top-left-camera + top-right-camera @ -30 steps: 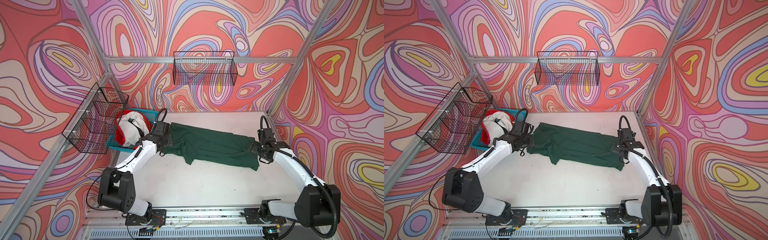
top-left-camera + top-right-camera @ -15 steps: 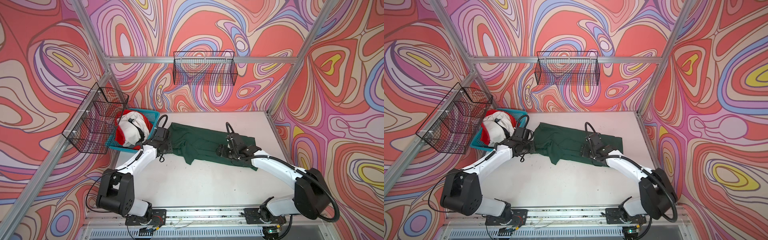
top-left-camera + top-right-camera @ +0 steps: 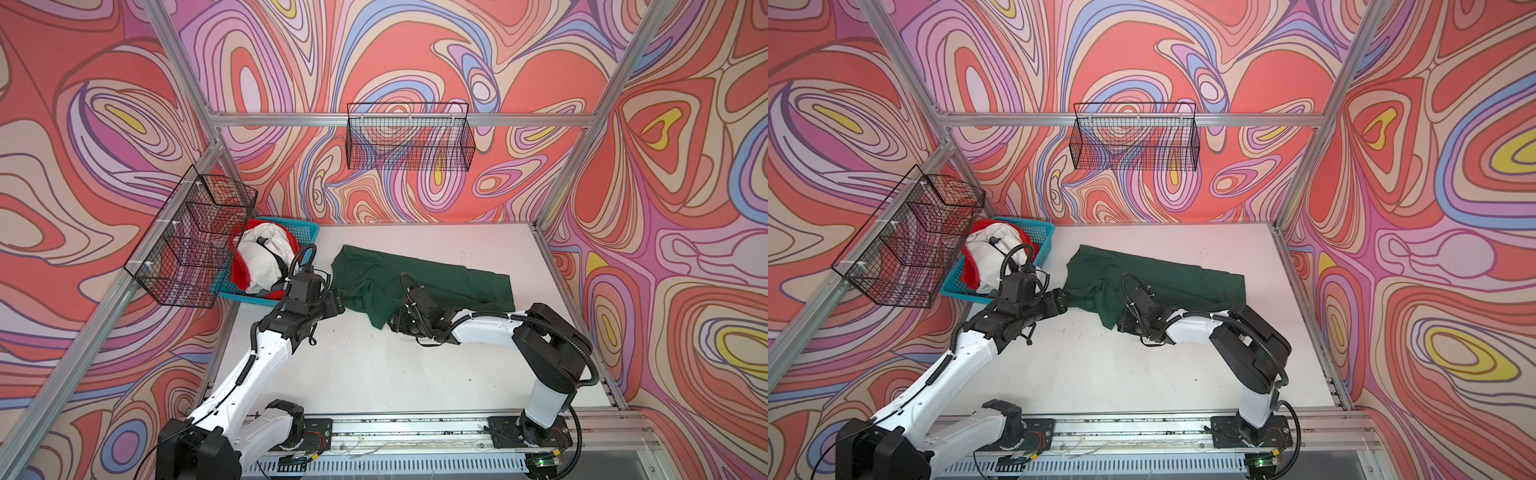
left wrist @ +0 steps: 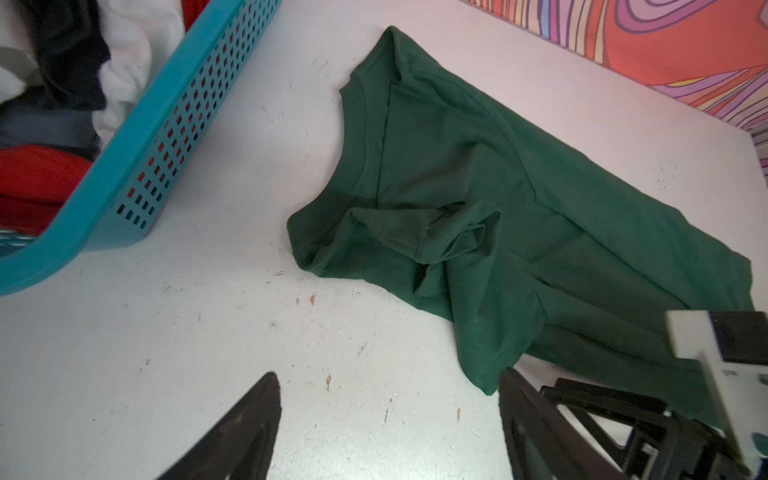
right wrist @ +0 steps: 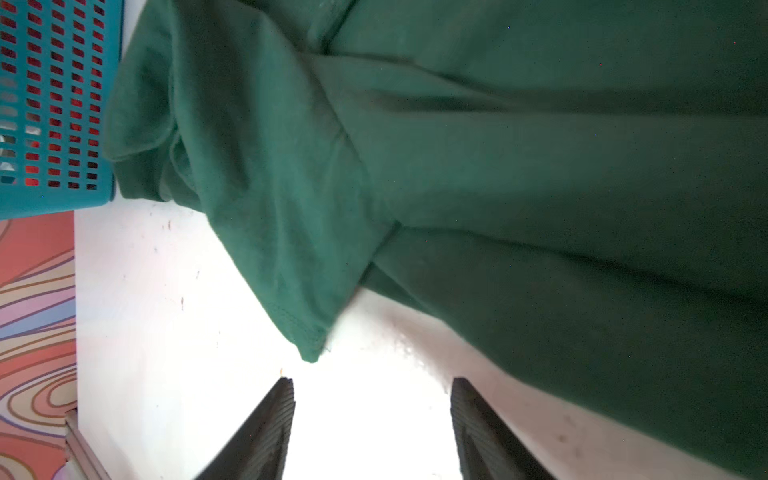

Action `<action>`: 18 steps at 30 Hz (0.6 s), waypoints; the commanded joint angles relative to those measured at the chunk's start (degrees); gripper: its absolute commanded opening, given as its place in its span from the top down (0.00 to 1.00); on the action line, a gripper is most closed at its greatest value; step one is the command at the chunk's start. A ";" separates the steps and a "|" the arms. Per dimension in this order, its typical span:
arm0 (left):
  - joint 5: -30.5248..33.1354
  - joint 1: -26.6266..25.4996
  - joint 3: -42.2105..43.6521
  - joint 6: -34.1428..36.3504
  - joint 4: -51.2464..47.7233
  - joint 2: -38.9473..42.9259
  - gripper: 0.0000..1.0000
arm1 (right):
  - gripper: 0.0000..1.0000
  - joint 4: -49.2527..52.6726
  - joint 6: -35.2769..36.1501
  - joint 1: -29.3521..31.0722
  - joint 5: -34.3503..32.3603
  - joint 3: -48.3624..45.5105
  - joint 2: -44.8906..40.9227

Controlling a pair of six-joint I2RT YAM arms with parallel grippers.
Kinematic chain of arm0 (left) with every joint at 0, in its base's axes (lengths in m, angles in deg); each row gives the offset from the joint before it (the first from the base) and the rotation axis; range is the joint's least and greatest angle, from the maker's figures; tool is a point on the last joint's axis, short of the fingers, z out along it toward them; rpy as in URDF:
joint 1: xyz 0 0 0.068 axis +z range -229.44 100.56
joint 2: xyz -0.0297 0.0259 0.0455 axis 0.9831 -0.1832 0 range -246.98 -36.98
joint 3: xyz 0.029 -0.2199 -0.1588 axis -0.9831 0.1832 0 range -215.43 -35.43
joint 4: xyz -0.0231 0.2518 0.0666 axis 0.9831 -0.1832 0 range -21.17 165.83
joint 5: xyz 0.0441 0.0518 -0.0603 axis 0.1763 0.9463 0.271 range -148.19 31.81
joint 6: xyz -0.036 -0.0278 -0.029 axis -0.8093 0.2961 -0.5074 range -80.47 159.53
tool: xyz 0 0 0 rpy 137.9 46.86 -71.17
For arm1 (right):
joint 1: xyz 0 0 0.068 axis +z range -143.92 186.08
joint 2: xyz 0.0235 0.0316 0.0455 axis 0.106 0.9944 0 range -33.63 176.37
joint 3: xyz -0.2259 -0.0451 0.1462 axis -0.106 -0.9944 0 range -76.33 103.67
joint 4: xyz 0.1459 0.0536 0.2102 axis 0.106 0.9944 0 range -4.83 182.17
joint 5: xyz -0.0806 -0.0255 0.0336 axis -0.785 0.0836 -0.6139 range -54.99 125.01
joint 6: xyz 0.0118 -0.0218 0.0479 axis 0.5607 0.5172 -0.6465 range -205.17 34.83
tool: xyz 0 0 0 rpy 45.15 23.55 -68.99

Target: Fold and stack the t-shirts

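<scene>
A dark green t-shirt (image 3: 436, 278) (image 3: 1167, 278) lies rumpled across the back half of the white table, collar end toward the left. One sleeve tip (image 3: 376, 324) (image 5: 311, 353) sticks out toward the front. My left gripper (image 3: 337, 301) (image 4: 388, 376) sits just off the shirt's left end, open over bare table. My right gripper (image 3: 395, 325) (image 5: 372, 380) is low beside that sleeve tip, open, with only table between its fingers. More t-shirts, white (image 3: 262, 257) and red (image 3: 239, 272), are heaped in a teal basket (image 3: 311, 232).
The teal basket (image 4: 166, 124) stands at the back left corner, close to my left wrist. A black wire basket (image 3: 195, 245) hangs on the left wall above it, and another wire basket (image 3: 409, 137) hangs on the back wall. Aluminium rails edge the table.
My right arm has swung left from the shirt's right end to the front sleeve tip, its jaws narrowing. My left jaws have widened beside the collar end.
</scene>
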State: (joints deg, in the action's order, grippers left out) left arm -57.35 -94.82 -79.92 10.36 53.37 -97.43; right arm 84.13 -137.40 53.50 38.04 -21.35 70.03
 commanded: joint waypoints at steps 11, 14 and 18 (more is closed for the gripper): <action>-1.34 -0.13 0.82 -1.33 0.99 1.31 0.10 | 0.61 -0.84 -3.84 4.61 -3.08 7.11 9.71; -1.32 -0.15 0.55 -1.20 0.89 0.47 0.10 | 0.84 1.18 -3.17 4.57 -4.28 8.37 9.78; -0.29 -0.03 0.36 -0.89 0.77 -0.18 0.11 | 1.00 4.66 -1.45 4.60 -7.12 10.43 8.07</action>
State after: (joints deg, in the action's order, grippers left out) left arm -58.51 -94.82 -79.88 9.69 53.40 -97.21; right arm 85.25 -139.47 58.09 34.39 -12.83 78.70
